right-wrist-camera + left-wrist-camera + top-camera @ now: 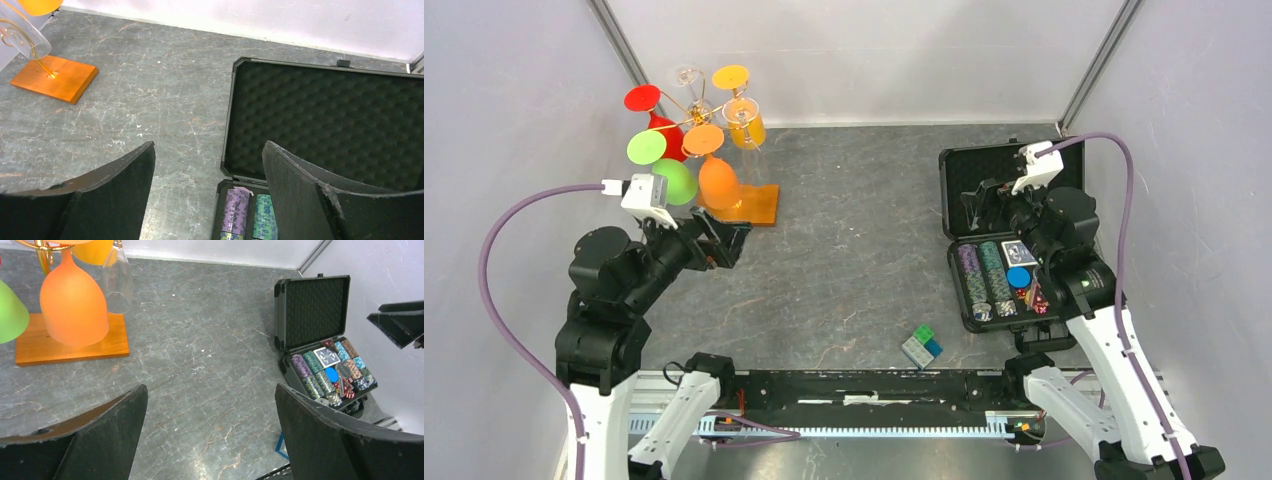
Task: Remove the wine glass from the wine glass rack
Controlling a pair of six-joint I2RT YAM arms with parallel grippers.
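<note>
A: Several glasses hang bowl-down from the rack [696,112], which stands at 10 o'clock on the tabletop [854,220] on its orange base [759,205]. Which colours do you make out?

B: A red glass [667,138], a green glass [676,183], an orange glass [719,184] and an amber glass [748,128]. The left wrist view also shows a clear glass [117,282]. Which one the task means, I cannot tell.

A: And the left jaws?

B: They are spread fully wide, with nothing between them. Seen from above, they sit at 7 o'clock of the base, near it but not touching.

A: Where do the glasses lie from those jaws?

B: In the left wrist view the orange glass is at 11 o'clock of the gap, up beyond the left tip and not between the jaws. The green glass is cut off by the frame edge at 10 o'clock. The clear glass hangs just at 3 o'clock of the orange one. Straight ahead of the gap lies grey tabletop.

A: The right jaws?

B: They are wide apart too and hold nothing. They hang above the open case [999,175] at 3 o'clock of the tabletop. From the right wrist view the base shows at 10 o'clock, well apart from them.
</note>
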